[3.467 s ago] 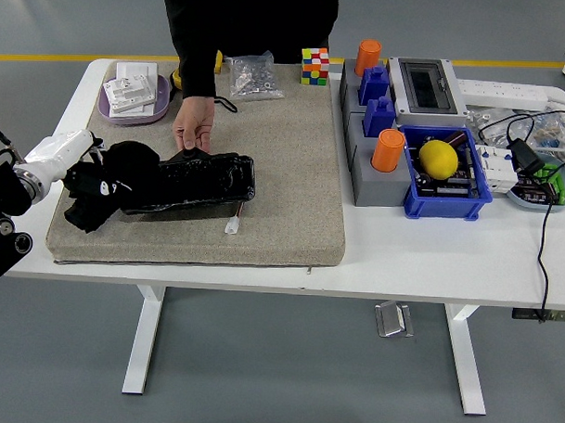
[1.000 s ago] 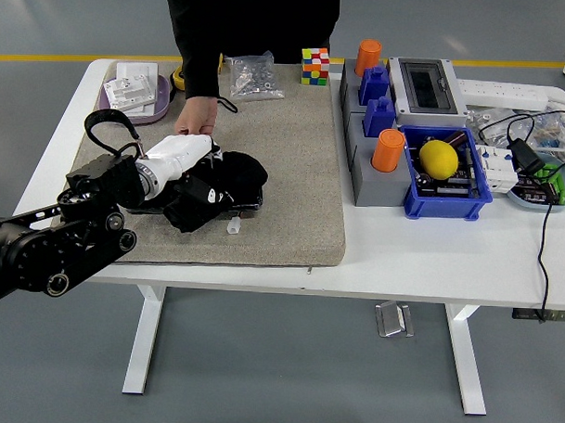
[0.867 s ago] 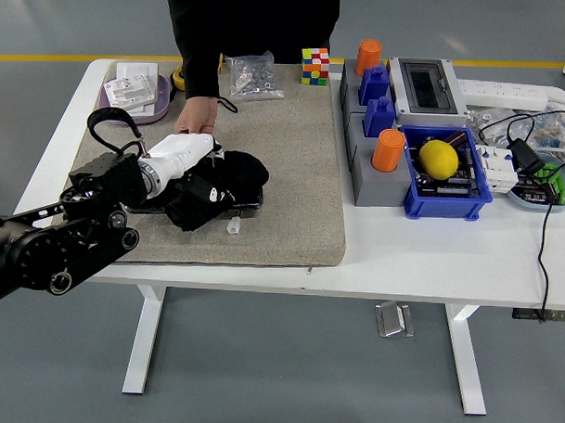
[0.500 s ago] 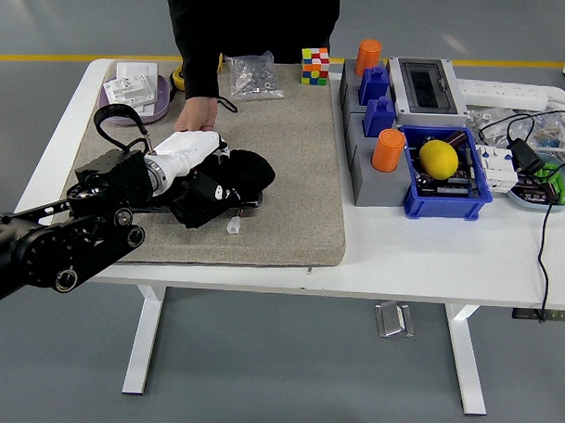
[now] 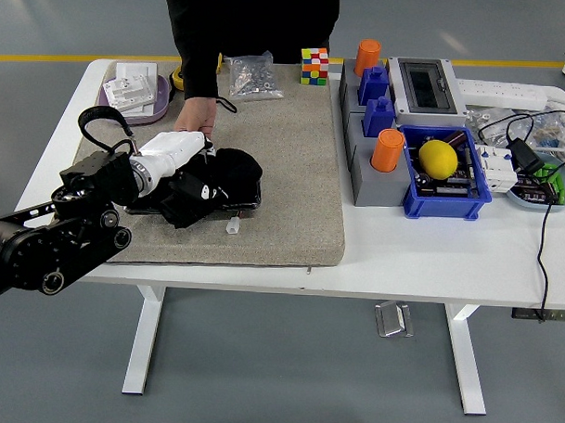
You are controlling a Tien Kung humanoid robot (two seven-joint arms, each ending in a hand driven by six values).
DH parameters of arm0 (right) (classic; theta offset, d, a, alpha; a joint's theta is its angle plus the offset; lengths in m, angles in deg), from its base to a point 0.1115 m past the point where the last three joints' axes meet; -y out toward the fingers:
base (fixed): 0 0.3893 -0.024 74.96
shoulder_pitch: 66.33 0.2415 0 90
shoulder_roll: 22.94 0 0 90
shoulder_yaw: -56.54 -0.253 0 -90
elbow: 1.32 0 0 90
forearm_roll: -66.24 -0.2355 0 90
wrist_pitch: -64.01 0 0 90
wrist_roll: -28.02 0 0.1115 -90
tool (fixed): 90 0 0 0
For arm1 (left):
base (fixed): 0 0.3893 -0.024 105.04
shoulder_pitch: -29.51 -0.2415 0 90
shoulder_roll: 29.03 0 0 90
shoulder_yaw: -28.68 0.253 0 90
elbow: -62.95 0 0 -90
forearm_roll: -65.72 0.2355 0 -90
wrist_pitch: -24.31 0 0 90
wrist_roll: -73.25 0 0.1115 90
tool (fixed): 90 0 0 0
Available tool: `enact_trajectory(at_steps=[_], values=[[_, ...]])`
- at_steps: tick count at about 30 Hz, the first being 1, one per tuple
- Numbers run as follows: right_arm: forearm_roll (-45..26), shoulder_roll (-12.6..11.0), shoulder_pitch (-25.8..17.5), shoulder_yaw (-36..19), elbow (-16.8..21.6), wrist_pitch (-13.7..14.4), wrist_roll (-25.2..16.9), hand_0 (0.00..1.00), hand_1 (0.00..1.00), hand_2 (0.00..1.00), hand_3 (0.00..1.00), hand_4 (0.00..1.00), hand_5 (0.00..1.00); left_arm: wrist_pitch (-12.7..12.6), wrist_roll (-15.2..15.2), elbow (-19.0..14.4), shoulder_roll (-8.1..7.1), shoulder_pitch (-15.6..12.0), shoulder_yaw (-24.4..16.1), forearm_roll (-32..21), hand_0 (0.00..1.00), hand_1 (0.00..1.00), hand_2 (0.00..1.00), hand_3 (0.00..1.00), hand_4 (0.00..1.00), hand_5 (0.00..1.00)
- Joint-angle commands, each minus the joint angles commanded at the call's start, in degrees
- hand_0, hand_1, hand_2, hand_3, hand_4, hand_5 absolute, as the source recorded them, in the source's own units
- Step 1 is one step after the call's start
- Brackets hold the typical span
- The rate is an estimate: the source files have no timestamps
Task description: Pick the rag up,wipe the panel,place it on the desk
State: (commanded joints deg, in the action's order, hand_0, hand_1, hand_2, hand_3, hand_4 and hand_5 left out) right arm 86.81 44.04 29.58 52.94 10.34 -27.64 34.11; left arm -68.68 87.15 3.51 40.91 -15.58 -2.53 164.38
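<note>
Left hand (image 5: 186, 171) is down on the black rag (image 5: 219, 177), fingers closed around the cloth, pressing it onto the dark panel (image 5: 249, 199) at the left of the grey mat (image 5: 284, 174). Only the panel's right end and near edge peek out from under the rag. At the far side, a person's hand (image 5: 195, 123) rests on the mat just behind the rag, steadying the panel's far edge. Off to the right, well apart, a blue bin (image 5: 443, 187) holds a yellow lemon (image 5: 438, 158), with an orange cylinder (image 5: 388, 150) just left of it.
</note>
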Motion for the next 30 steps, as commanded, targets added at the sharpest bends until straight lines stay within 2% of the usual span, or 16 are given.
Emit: enact_trajectory(at_steps=[15, 24, 30], values=[[-1.97, 0.31, -1.0, 0.85, -0.13, 0.17, -0.32, 0.696, 0.665, 0.686, 0.592, 0.954, 0.447, -0.2, -0.28, 0.06, -4.94, -2.11, -0.66, -0.51, 0.223, 0.157, 0.459, 0.399, 0.305, 0.002], [-2.13, 0.36, -1.22, 0.65, -0.18, 0.12, -0.2, 0.693, 0.665, 0.687, 0.593, 0.954, 0.447, -0.38, -0.46, 0.27, -6.79, -3.42, -1.42, -0.04, 0.224, 0.156, 0.458, 0.397, 0.301, 0.002], [-1.98, 0.46, -1.3, 0.45, -0.25, 0.09, -0.12, 0.695, 0.664, 0.687, 0.593, 0.955, 0.446, -0.44, -0.54, 0.38, -7.49, -3.54, -2.05, 0.47, 0.222, 0.155, 0.458, 0.397, 0.298, 0.002]])
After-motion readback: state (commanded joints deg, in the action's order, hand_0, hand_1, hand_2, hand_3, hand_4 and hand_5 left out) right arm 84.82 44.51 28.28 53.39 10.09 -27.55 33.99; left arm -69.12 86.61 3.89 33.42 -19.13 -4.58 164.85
